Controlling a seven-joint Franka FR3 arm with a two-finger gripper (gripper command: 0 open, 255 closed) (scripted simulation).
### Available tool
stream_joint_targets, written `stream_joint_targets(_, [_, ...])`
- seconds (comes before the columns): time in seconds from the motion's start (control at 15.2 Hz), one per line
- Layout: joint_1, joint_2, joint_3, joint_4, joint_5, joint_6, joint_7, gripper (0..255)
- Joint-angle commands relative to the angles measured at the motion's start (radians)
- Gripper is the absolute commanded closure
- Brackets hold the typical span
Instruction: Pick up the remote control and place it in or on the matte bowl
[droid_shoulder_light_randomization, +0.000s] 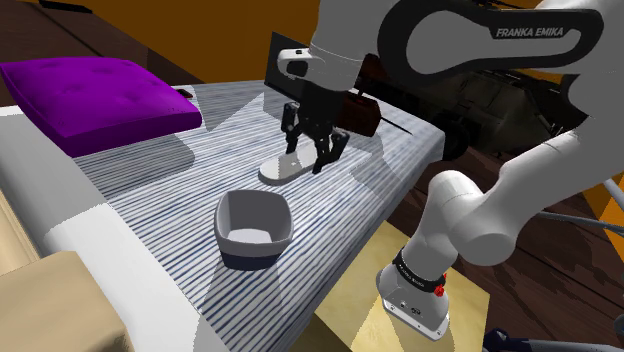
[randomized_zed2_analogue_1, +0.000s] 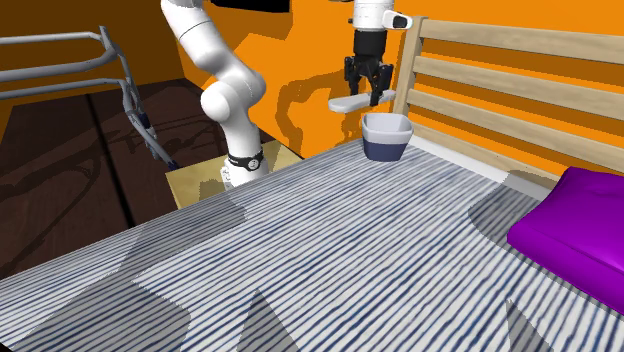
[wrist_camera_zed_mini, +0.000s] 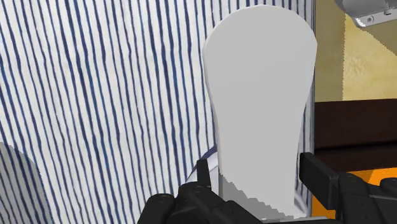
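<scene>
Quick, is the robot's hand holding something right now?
Gripper: closed, holding the pale grey remote control between its fingers.

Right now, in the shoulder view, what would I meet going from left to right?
cushion → bowl → gripper, shut on the remote → arm's base
</scene>
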Motion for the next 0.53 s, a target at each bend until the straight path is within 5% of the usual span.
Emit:
stream_joint_targets(0.0, [0.016, 0.049, 0.032, 0.033, 0.015, 0.016, 0.041, 255])
stream_joint_targets(0.46, [0.053, 0.228, 0.126, 0.184, 0.034, 0.044, 0.166, 255])
